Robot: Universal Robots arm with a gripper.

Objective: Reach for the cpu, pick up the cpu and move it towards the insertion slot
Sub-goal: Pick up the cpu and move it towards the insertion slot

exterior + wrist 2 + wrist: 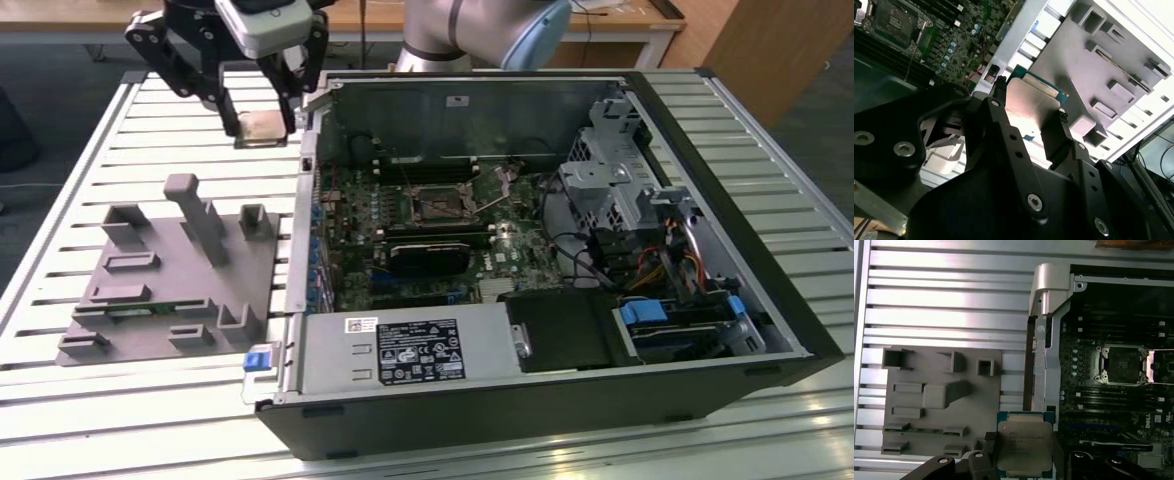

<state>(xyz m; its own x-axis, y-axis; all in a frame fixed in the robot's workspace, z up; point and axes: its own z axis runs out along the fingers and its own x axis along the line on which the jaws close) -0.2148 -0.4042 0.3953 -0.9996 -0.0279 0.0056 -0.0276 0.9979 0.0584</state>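
My gripper [263, 118] pinches the cpu [262, 127] by two opposite edges, one finger [995, 117] on each side, and the chip hangs clear above the slatted table [80, 160]. In the first wrist view its silvery top [1025, 446] faces the camera. It sits just outside the open computer case [694, 180], beside the case's wall on the exterior view's left. The grey fixture block [174, 280] lies on the table below it. The insertion slot [437, 203] is inside the case on the green board [400, 285], well apart from the chip.
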